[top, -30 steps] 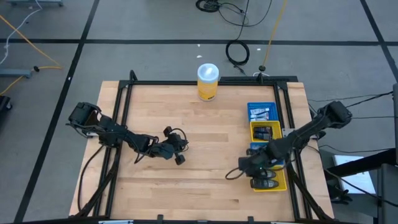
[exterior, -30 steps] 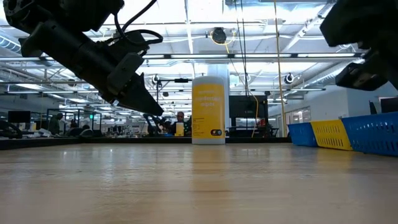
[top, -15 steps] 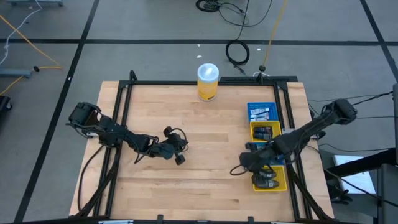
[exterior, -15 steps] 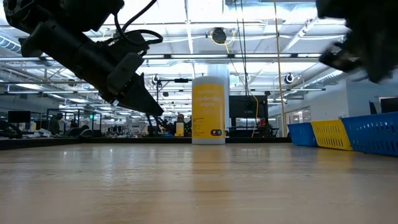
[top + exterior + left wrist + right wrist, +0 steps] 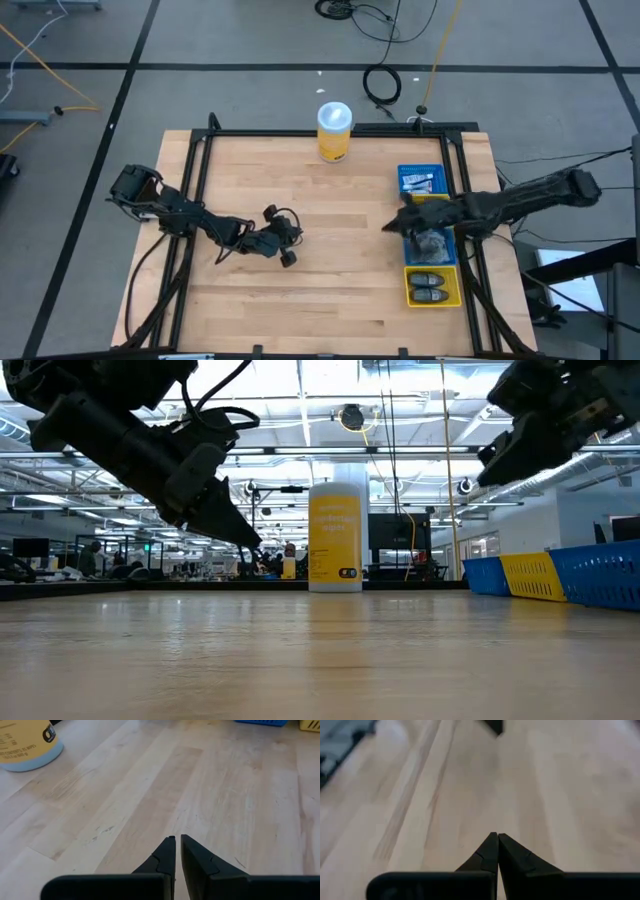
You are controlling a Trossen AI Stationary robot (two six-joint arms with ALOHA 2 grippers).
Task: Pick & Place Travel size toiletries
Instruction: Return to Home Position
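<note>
The toiletries lie in a row of bins by the table's right edge. White tubes with blue marks (image 5: 418, 182) fill the far blue bin. Dark pieces (image 5: 424, 212) sit in a yellow bin, clear plastic-wrapped things in the nearer blue bin, and dark oblong pieces (image 5: 430, 286) in the near yellow bin. My right gripper (image 5: 390, 225) (image 5: 494, 836) hovers just left of the bins, shut and empty. My left gripper (image 5: 289, 258) (image 5: 175, 839) hangs over the table's middle, also shut and empty. Both stand above the wood in the low view.
A tall yellow canister with a white lid (image 5: 334, 131) (image 5: 334, 537) stands at the table's far edge. The bin row (image 5: 560, 575) lines the right side. A black frame (image 5: 300, 133) borders the table. Bare wood (image 5: 330, 300) lies between the two grippers and toward the near edge.
My right arm has swung toward the table's far edge, from beside the near yellow bin to beside the far yellow bin, staying shut and empty. My left arm has kept still.
</note>
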